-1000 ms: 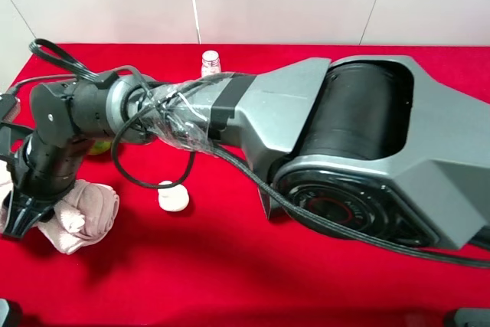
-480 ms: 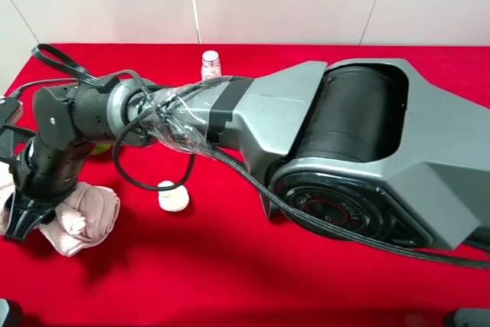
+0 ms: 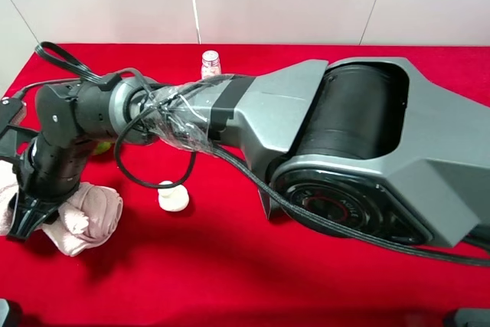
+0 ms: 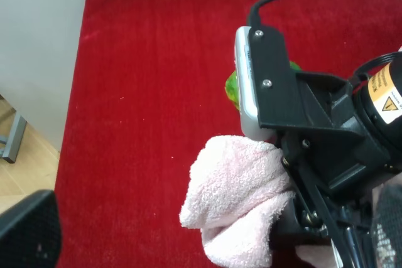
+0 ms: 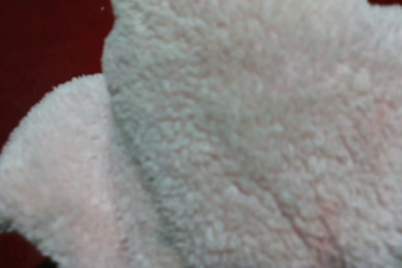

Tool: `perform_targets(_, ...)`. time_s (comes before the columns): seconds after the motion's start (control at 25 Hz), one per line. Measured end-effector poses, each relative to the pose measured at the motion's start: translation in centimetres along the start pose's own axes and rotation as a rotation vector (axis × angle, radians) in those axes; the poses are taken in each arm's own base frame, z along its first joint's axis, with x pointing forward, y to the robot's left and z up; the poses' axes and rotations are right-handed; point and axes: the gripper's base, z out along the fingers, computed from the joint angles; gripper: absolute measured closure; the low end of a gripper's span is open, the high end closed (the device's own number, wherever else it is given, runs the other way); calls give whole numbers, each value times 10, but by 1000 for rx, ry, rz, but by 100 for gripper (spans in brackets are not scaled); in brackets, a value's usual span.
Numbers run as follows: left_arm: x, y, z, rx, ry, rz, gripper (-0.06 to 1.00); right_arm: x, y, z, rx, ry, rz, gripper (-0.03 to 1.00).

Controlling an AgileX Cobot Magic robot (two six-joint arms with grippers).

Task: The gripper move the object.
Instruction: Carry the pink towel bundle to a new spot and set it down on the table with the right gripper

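Overhead, the large grey and black robot arm (image 3: 337,135) stretches from the right of the frame across the red cloth-covered worktop (image 3: 230,273) to the lower left. There its black claw-like right pincer (image 3: 21,218) sits down on the pale pink terry towel dumbbell (image 3: 88,216). One fluffy ball bulges to the right of the claw and more pink shows at the left edge, so the pincer straddles the middle. Its tips are sunk in the pile, and they are clamped on the towel. A small white rounded piece (image 3: 174,197) lies near the towel on its right, apart from it. A little bottle with a white cap (image 3: 210,61) stands at the top centre, and a sliver of yellow-green round fruit (image 3: 102,147) peeks from under the arm. From the left wrist camera, the towel dumbbell lies on the red worktop, pressed against the other arm's black housing, with the green fruit just beyond a silver-edged black bracket (image 4: 257,80). The right wrist camera is almost filled with pink pile, with red worktop only at the corners.
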Motion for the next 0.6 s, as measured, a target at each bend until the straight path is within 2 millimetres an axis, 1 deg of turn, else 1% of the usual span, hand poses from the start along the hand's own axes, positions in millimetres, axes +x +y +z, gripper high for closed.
perform_targets(0.16,0,0,0,0,0,0,-3,0,0,0,0,0,0,45)
perform_targets(0.32,0,0,0,0,0,0,-3,0,0,0,0,0,0,32)
perform_targets(0.4,0,0,0,0,0,0,-3,0,0,0,0,0,0,29)
perform_targets(0.6,0,0,0,0,0,0,-3,1,1,0,-9,13,0,27)
